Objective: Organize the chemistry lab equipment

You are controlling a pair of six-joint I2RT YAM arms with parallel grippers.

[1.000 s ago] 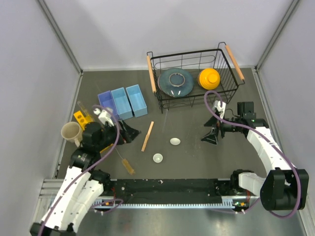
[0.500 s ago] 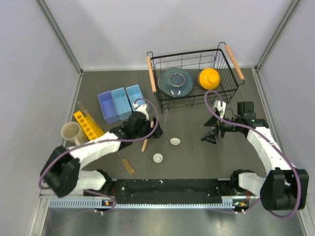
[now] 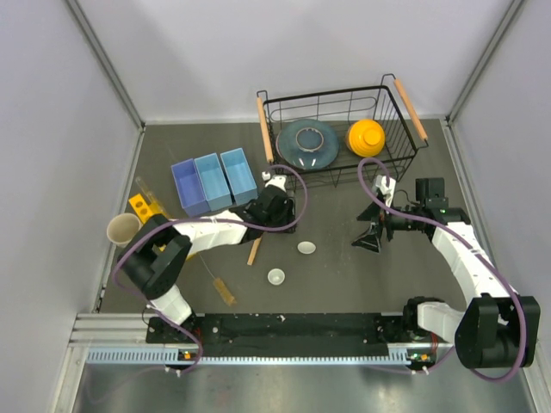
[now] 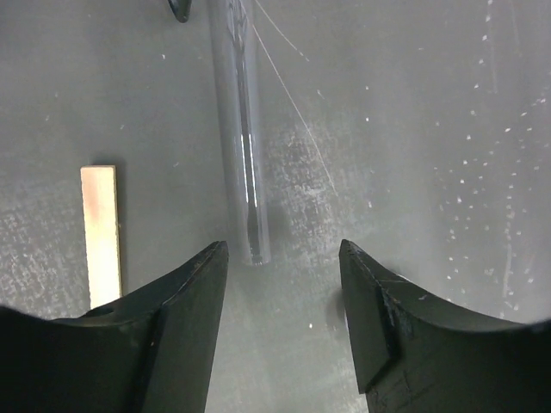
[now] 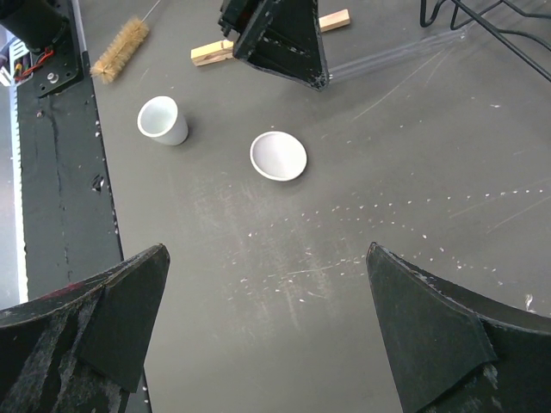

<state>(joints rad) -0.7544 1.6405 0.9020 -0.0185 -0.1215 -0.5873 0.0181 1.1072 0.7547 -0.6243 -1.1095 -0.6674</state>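
Observation:
My left gripper point(image 3: 281, 206) is open and empty, low over the table just in front of the basket. In the left wrist view a clear glass tube point(image 4: 240, 129) lies ahead of the open jaws point(image 4: 281, 251), its near end just beyond the left fingertip. The tan wooden stick point(image 4: 101, 234) lies to the left. The stick point(image 3: 256, 245) is partly under the left arm. Two white dishes point(image 3: 306, 248) point(image 3: 275, 276) and the amber brush point(image 3: 223, 289) lie nearer the front. My right gripper point(image 3: 370, 237) is open and empty. Its view shows both dishes point(image 5: 278, 156) point(image 5: 162, 119), the brush point(image 5: 120, 49) and the tube point(image 5: 396, 53).
Three light-blue bins point(image 3: 214, 179) stand at the left. A black wire basket point(image 3: 269, 131) at the back holds a blue-grey plate point(image 3: 306, 143) and a yellow bowl point(image 3: 365, 136). A yellow rack point(image 3: 141, 206) and a beige cup point(image 3: 122, 228) stand at the far left.
My left arm has swung from beside the yellow rack rightwards across the table to the spot in front of the basket. The right arm has not moved.

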